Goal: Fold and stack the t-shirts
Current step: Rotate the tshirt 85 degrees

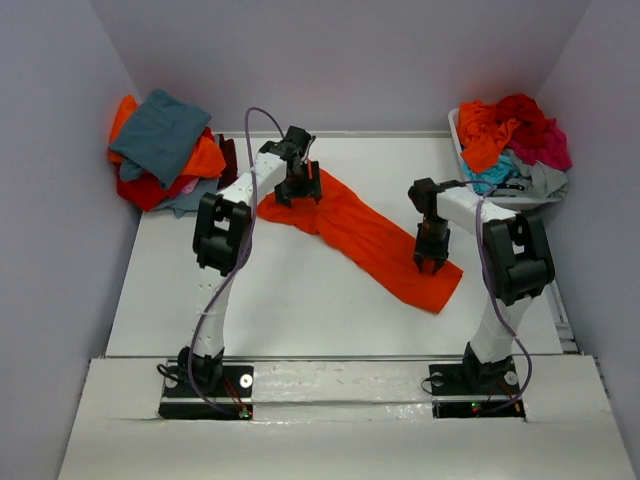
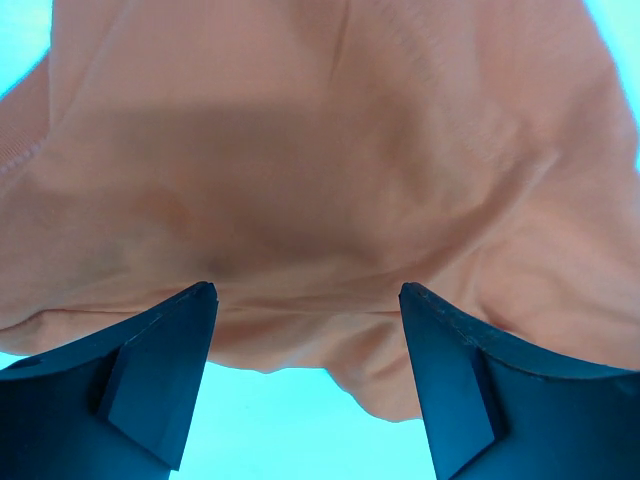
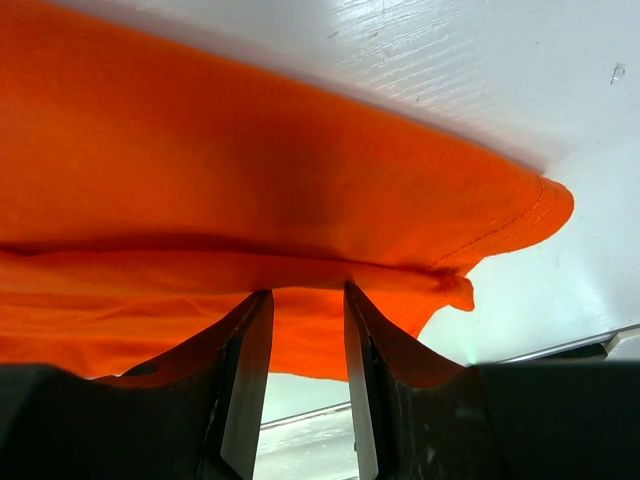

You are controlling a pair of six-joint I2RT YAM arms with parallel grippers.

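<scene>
Black fingers of the right gripper (image 3: 306, 300) stand a little apart, with the hem of the bright orange short-sleeved cloth t-shirt (image 1: 370, 240) across their tips but not visibly pinched. The left gripper (image 2: 307, 295) hangs over the shirt's other end with its jaws wide apart. The shirt lies rumpled in a long diagonal band across the white desk (image 1: 280, 300), running from the far left toward the right edge. A heap of coloured shirts (image 1: 160, 150) sits in the far left corner, and a white plastic bin (image 1: 456, 130) of crumpled ones in the far right. This looks like the spreading step. The next move calls for fresh grips on the shirt's corners to pull it flat before folding.
</scene>
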